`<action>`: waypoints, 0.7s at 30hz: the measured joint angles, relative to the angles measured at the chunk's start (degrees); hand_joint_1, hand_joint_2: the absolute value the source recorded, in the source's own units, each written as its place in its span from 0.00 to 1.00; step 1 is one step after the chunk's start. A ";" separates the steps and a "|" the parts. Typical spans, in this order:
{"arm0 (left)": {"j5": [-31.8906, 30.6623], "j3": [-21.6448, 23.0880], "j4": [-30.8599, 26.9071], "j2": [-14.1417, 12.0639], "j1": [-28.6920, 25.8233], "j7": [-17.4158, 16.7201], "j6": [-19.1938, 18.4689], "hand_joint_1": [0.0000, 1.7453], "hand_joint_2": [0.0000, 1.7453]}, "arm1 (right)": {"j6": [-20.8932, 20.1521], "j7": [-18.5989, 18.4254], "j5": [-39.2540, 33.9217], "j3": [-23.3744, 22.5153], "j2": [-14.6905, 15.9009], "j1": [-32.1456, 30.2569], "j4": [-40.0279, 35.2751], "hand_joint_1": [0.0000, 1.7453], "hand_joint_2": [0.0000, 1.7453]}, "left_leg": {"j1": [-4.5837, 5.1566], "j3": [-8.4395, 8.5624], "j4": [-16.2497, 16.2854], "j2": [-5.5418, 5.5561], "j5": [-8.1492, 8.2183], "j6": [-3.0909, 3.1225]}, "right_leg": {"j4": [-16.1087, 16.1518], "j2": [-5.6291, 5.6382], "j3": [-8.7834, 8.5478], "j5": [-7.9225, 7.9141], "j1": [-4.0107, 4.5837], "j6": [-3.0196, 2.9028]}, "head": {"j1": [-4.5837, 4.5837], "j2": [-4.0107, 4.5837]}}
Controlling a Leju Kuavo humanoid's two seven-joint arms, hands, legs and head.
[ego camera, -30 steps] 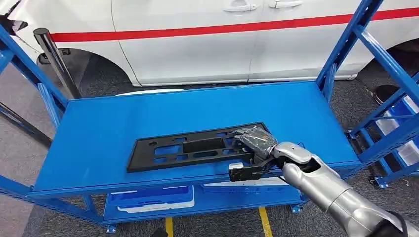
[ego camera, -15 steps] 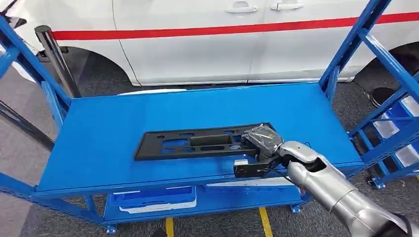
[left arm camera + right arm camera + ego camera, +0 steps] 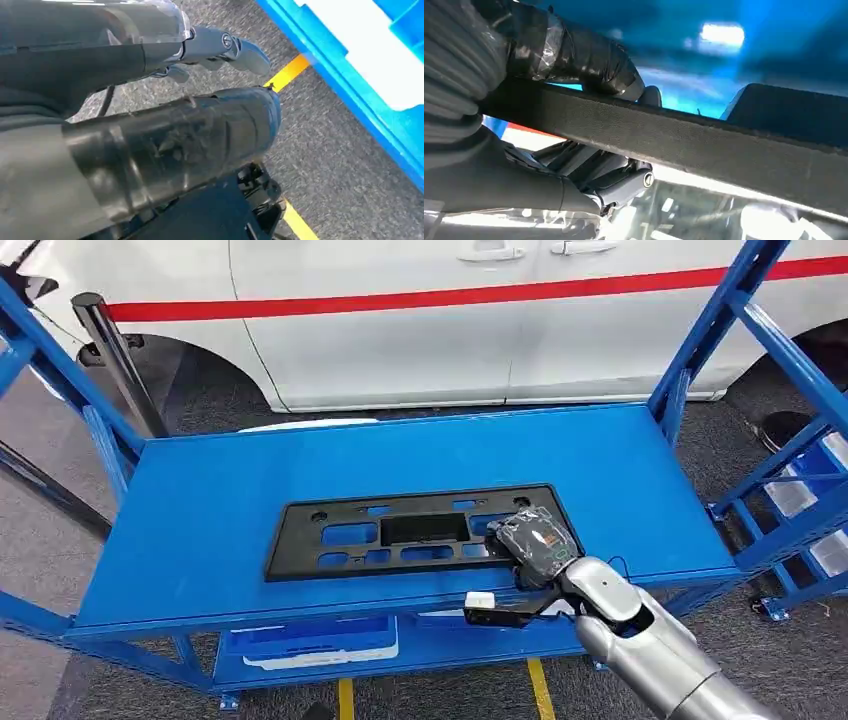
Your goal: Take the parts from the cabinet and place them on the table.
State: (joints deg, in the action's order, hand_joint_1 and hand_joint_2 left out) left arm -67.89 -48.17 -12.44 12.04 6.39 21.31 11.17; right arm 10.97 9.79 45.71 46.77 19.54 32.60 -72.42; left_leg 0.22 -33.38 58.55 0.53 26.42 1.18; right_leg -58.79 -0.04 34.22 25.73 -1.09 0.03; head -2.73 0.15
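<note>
A flat black plastic part (image 3: 400,535) with several cut-outs lies on the top blue shelf (image 3: 220,490) of the cabinet, near its front edge. My right hand (image 3: 535,545) grips the part's right end, fingers on top and thumb under it. In the right wrist view the part's dark edge (image 3: 674,135) runs between the thumb and fingers of that hand (image 3: 474,75). My left hand (image 3: 175,145) hangs over the grey floor with its fingers apart and nothing in it.
A white car (image 3: 400,330) with a red stripe stands close behind the cabinet. Blue uprights (image 3: 700,350) frame the shelf. A lower shelf holds flat blue and white trays (image 3: 310,640). Another blue rack with bins (image 3: 800,500) stands at the right. A black pole (image 3: 115,355) leans at the left.
My right hand has drawn back toward the shelf's front edge with the part's right end. The part has shifted a little to the right and lies straighter.
</note>
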 joint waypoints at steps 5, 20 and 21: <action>0.52 -0.57 0.00 -0.02 -0.17 0.07 0.15 0.00 0.00 | 5.37 -0.35 4.95 -2.98 0.11 -5.16 -4.90 1.00 1.00 | -0.47 -8.19 17.37 -0.19 8.04 -0.84 | 0.15 -0.10 -0.11 0.09 0.23 -0.91 | 0.09 0.00; 1.18 -1.73 0.00 -0.04 -0.97 0.46 1.51 0.00 0.00 | 28.00 -5.97 33.09 -13.13 -4.77 -30.72 -28.50 1.00 1.00 | -0.31 0.55 -0.97 -0.35 -0.50 1.88 | -16.00 -0.04 6.27 9.45 0.32 1.34 | -0.07 0.00; 1.18 -1.84 0.00 -0.04 -1.01 0.46 1.57 0.00 0.00 | 28.04 -6.21 34.37 -13.52 -5.24 -31.62 -29.02 1.00 1.00 | -0.28 0.55 -0.89 -0.32 -0.49 1.88 | -17.33 -0.04 6.95 9.17 0.31 1.35 | -0.02 0.00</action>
State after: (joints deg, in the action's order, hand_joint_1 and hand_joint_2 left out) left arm -66.71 -50.01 -12.44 12.00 5.38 21.77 12.74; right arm 39.01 3.58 80.07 33.25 14.30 0.98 -101.43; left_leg -0.06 -32.83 57.66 0.21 25.93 3.06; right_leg -76.12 -0.08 41.17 34.90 -0.78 1.37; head -2.75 0.15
